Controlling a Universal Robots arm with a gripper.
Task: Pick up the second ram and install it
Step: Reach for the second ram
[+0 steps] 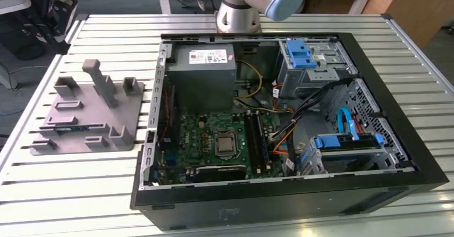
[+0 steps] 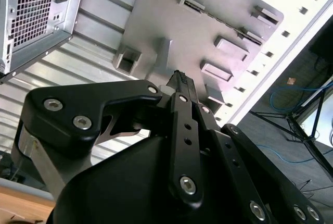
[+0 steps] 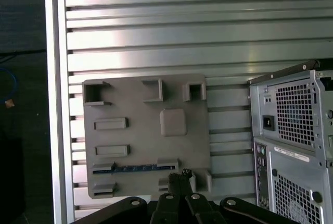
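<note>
While the second ram point(image 1: 74, 128) lies on edge in a low slot of the grey fixture plate point(image 1: 85, 138), at the middle left of the exterior view, the gripper point(image 3: 182, 174) hangs above that plate with its fingers drawn together and nothing between them; in the first wrist view the ram point(image 3: 138, 168) shows as a thin blue-green strip between two raised blocks, and the fingertips stand just beside one end of it, with no contact that can be seen. The second wrist view has the closed gripper point(image 2: 179, 76) pointing down at the plate point(image 2: 177, 31), whose upright posts stand clear of it. The plate rests on a slotted metal table point(image 1: 71, 194); just beside it, filling the centre and right of the exterior view, lies an open computer case point(image 1: 284, 197) with its green motherboard point(image 1: 206, 136) and long black memory slots point(image 1: 257, 141) exposed; the arm's base point(image 1: 237, 14) rises at the upper centre, behind the case.
</note>
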